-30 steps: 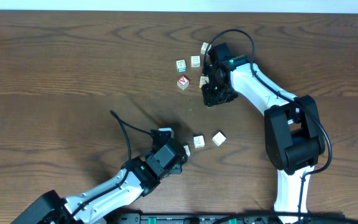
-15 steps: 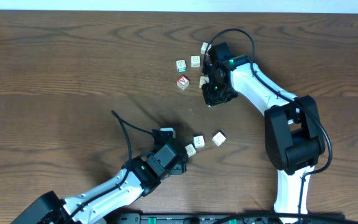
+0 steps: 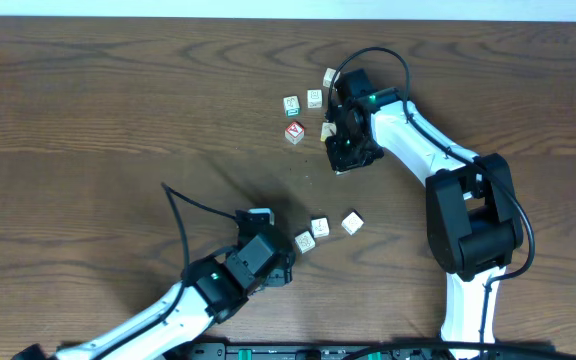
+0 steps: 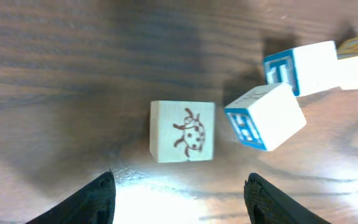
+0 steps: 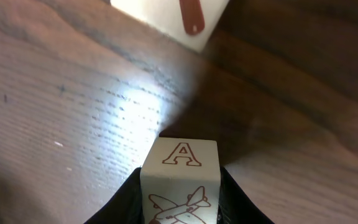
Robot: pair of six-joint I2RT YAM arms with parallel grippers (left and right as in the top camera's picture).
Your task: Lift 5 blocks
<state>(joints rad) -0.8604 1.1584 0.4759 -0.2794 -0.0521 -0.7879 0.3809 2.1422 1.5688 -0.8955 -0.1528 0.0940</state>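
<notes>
The left tool (image 4: 180, 184) stands wide, its fingertips low over the bench (image 4: 55, 74) with nothing between them. The ladybug block (image 4: 183, 132) lies flat just beyond the tips, centred on the gap and untouched. Just right of it sits the H block (image 4: 265, 118), turned at an angle with one corner close to the ladybug block. I cannot tell whether the two touch. Close behind the H block, farther right, is a blue-printed block (image 4: 298, 65).

From overhead these three make a short row in the near middle of the bench. The left arm (image 3: 168, 305) reaches in from the near left, and its tool is just left of the row.

The right tool (image 5: 180, 198) is narrow and clamps the A block (image 5: 180, 163), with one finger on each side. The letter face points away from the wrist and an aeroplane print is on the face below it. Whether this block is clear of the bench cannot be told. Beyond it, apart, lies the red-marked block (image 5: 179, 12), cut off by the frame.

In the overhead view the far group also holds a green-marked block (image 3: 291, 105), a pale block (image 3: 314, 98) just to its right, and a pale block (image 3: 329, 76) nearest the far edge.

Open room lies across the far left of the bench and in the band between the near row and the far group. The right arm (image 3: 468, 220) fills the near right.
</notes>
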